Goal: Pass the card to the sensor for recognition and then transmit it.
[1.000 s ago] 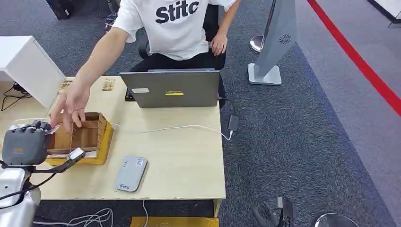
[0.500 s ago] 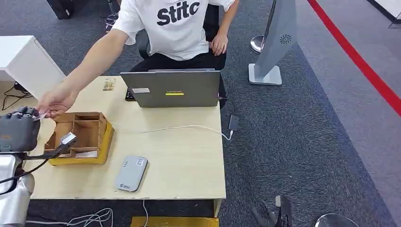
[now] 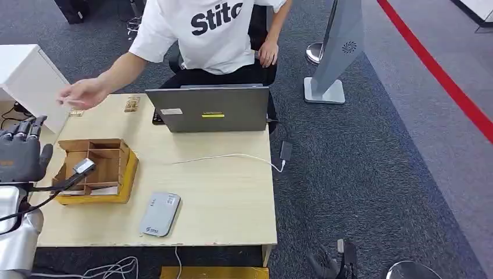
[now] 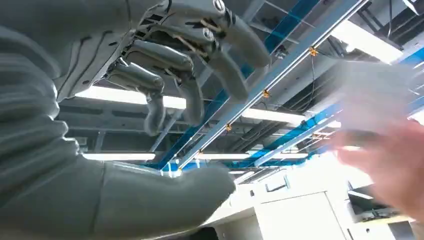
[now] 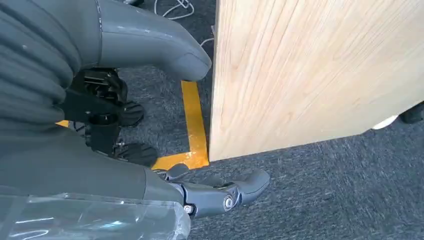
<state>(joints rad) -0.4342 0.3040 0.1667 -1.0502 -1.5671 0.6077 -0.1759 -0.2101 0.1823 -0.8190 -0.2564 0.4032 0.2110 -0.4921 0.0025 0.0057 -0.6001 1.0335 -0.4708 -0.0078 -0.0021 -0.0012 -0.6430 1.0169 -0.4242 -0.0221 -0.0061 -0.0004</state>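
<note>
My left hand (image 3: 18,156) is raised at the table's left edge, fingers spread and holding nothing; in the left wrist view its fingers (image 4: 185,60) stand apart against the ceiling. A person's hand (image 3: 83,93) hovers over the far left corner of the table. The left wrist view shows that hand (image 4: 390,160) blurred, with a pale blurred card (image 4: 375,95) above it. The grey card sensor (image 3: 159,214) lies flat near the table's front edge. My right hand (image 5: 220,195) hangs beside the table's side panel (image 5: 310,70), holding nothing.
A wooden divided box (image 3: 96,165) on a yellow base stands right of my left hand. A closed-back grey laptop (image 3: 210,109) sits at the far edge in front of the seated person. A white cable (image 3: 227,157) crosses the tabletop. A white cabinet (image 3: 26,78) stands at the far left.
The person's hand met my left hand over the box, took the card and drew back to the far left corner. My left hand moved left and opened.
</note>
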